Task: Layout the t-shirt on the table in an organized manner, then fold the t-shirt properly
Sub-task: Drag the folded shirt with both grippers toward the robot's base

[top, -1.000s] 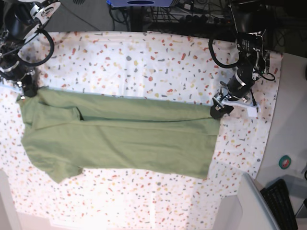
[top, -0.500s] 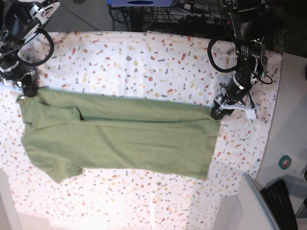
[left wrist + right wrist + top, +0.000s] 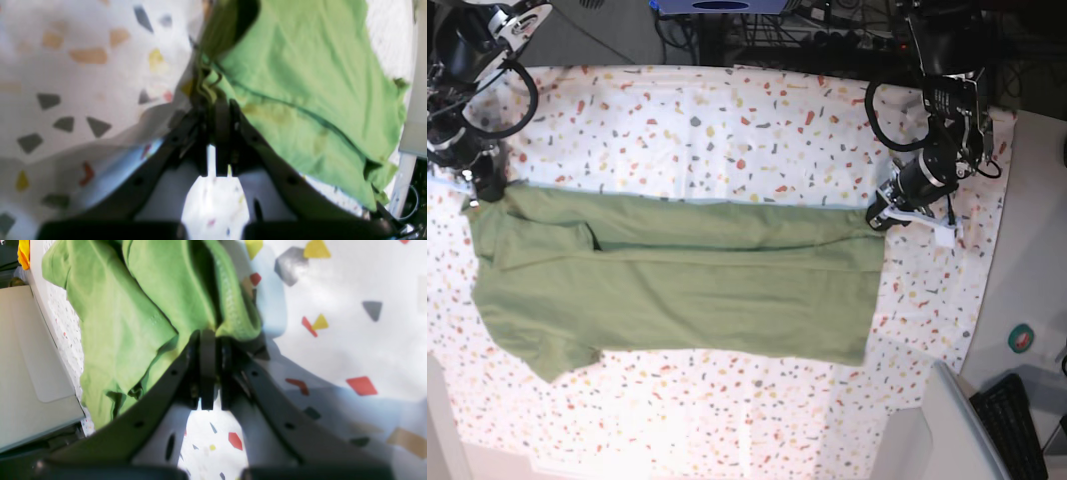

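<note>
No readable writing, brand or label in any view.

Base view, left to right. Right gripper (image 3: 479, 190) at far left edge of the tabletop (image 3: 727, 120), jaws closed, pinching the upper left corner of the t-shirt (image 3: 677, 290). Its wrist view confirms it: jaws shut on a bunched hem fold of the t-shirt (image 3: 140, 306), green cloth running up and left from the right gripper (image 3: 210, 336), speckled cloth of the tabletop (image 3: 350, 323) to its right. A pale grey flat panel (image 3: 30, 356) sits left of the garment there; a scrap of yellow-orange shows at the top left corner, too small to tell.

T-shirt lies flat across the middle of the tabletop, stretched between the two grippers, one long fold line running along it, a short sleeve jutting out at lower left.

Left gripper (image 3: 882, 215) at the t-shirt's upper right corner, jaws closed on the fabric edge. Its wrist view shows crumpled green hem caught at the left gripper (image 3: 218, 100), t-shirt (image 3: 300, 83) spreading up and right, tabletop (image 3: 66, 83) to its left.

Beyond the left gripper: black cables (image 3: 897, 110) looped near the arm, a plain grey-white surface (image 3: 1037, 260), a round teal object (image 3: 1022, 338), a black keyboard (image 3: 1012, 420) at lower right.
</note>
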`<state>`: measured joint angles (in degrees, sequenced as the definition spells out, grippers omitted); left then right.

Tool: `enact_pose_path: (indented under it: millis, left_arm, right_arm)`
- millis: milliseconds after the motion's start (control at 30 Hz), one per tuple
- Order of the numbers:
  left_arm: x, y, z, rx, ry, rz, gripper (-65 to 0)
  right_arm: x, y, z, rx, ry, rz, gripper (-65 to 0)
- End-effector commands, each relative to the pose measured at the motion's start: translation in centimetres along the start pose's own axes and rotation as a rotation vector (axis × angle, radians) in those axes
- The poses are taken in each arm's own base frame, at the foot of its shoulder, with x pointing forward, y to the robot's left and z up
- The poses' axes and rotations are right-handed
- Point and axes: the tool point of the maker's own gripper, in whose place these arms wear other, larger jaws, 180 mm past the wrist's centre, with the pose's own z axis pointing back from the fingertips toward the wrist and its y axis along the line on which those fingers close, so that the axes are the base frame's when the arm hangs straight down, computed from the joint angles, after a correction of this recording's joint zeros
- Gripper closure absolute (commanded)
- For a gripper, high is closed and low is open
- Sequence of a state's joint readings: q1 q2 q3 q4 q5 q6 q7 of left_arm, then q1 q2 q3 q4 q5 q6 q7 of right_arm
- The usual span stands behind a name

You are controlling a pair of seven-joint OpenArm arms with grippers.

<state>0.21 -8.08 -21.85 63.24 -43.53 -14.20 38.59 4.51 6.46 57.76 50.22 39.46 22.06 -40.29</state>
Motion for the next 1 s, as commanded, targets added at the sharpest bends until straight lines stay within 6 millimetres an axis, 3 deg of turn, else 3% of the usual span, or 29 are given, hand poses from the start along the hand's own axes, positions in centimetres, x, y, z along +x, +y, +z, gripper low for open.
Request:
enact_pose_path:
  millis: [0, 167, 267, 433, 533, 800, 900, 967]
  left_arm:
    - [2.6, -1.6, 0.5, -0.043, -0.059, -0.032, 0.0]
    - [3.5, -3.5, 1.2, -0.078, -0.055, -0.081, 0.0]
    - [4.2, -4.7, 1.7, -0.099, -0.056, -0.108, 0.0]
    - [6.4, -7.0, 3.0, -0.091, -0.097, -0.107, 0.0]
    - [8.4, -9.6, 3.3, -0.136, -0.147, -0.125, 0.0]
    - [13.3, -14.3, 3.7, -0.219, -0.243, -0.163, 0.0]
    - [12.3, -14.1, 3.6, -0.214, -0.175, -0.167, 0.0]
    - [11.0, -13.3, 3.4, -0.199, -0.133, -0.163, 0.0]
  right_arm:
    - [2.6, 1.2, 0.7, 0.023, -0.045, 0.040, 0.0]
    - [4.2, 3.9, 2.2, 0.050, -0.054, 0.131, 0.0]
    - [5.2, 4.3, 3.1, 0.018, -0.062, 0.118, 0.0]
    - [6.9, 6.4, 3.9, 0.014, -0.079, 0.105, 0.0]
    - [8.0, 8.2, 3.8, 0.026, -0.084, 0.067, 0.0]
    - [12.4, 15.1, 3.8, 0.125, -0.113, 0.005, 0.0]
    - [12.5, 15.2, 4.2, 0.125, -0.091, 0.002, 0.0]
    - [11.6, 13.5, 4.2, 0.094, -0.068, -0.002, 0.0]
